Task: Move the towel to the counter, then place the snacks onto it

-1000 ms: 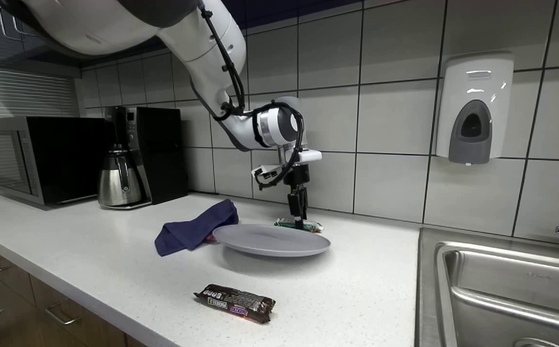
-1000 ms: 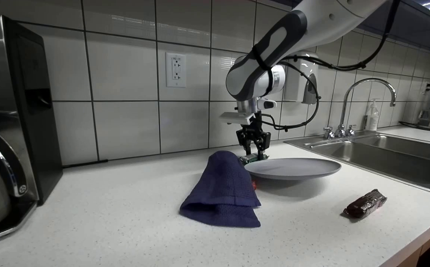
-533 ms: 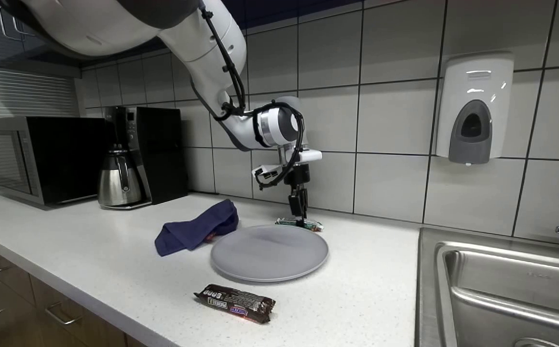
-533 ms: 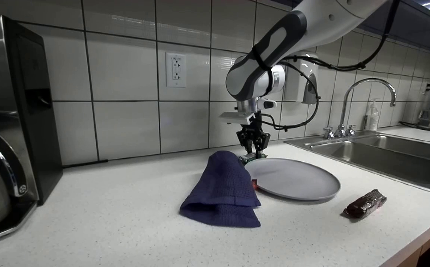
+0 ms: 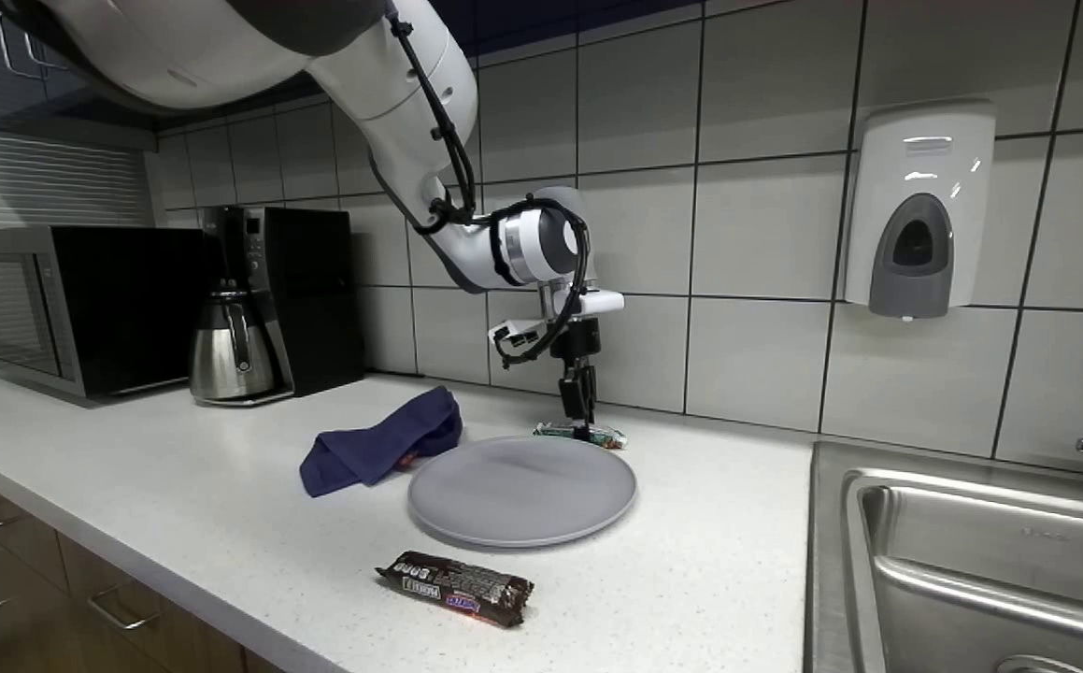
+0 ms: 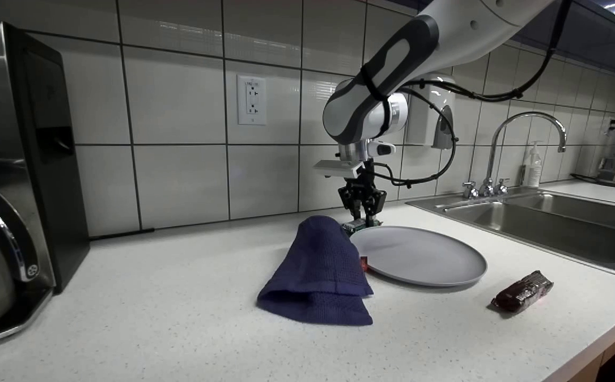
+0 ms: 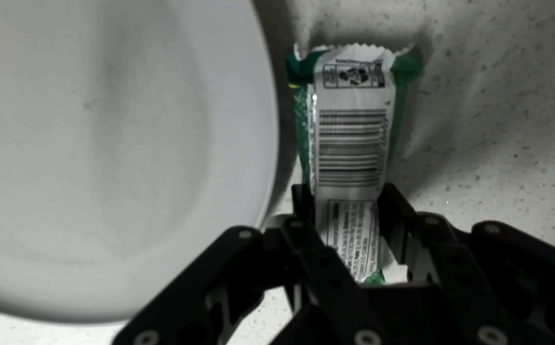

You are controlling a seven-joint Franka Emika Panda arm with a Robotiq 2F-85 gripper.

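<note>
Plate [image 5: 522, 495] has dropped flat: a second ago its near edge was cocked up, now it lies level on the counter [image 5: 709, 561], and the gripper [image 7: 346, 194] has narrowed too. Left to right in an exterior view, then: navy towel [image 5: 377, 444] first, bunched on the counter, so that half looks done, w/ a scrap of red [image 5: 406, 461] showing at its edge, poss. another snack, can't tell from here. Soft, limp, prob. v. light; pinch a raised fold if it needs shifting. Next, on the near side, brown snack bar [image 5: 457, 588], lying on the counter apart from the plate: prob. light & fairly stiff, slick wrapper, best taken across its narrow width at the middle. Then the plate itself, smooth and prob. rigid. And just past its far rim, green snack bar [image 7: 351, 143], resting on the counter afaict, fingers [image 7: 396, 211] pinching both long sides approx. mid-length in the wrist view. Decent hold, I'd say: light load, but crinkly film may slip & the filling could crumble, so keep it firm, not crushing. Straight up b4 any sideways move, esp. w/ the plate just beside the fingers; placing the snacks looks not yet done.
</note>
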